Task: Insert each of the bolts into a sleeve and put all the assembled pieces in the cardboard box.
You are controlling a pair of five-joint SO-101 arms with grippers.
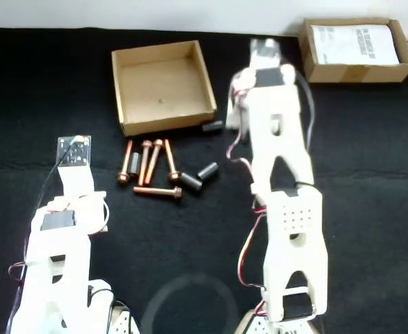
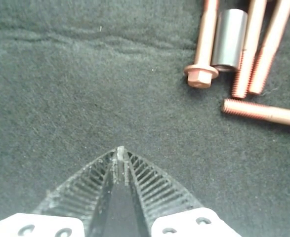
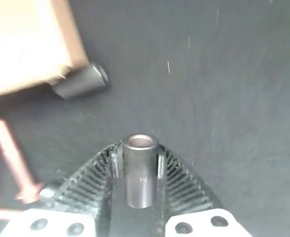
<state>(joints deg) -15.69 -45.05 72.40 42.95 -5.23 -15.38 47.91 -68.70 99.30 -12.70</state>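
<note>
The right gripper (image 3: 139, 158) pinches a sleeve (image 3: 140, 182) bore-outward near the cardboard box (image 1: 165, 124), seemingly ready to take a bolt, while the left gripper (image 2: 120, 154), pressed together and empty, hangs just beside the loose bolts (image 1: 146, 163).

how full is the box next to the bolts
Empty: the box shows a bare floor in the high view; the bolts lie outside it.
</note>
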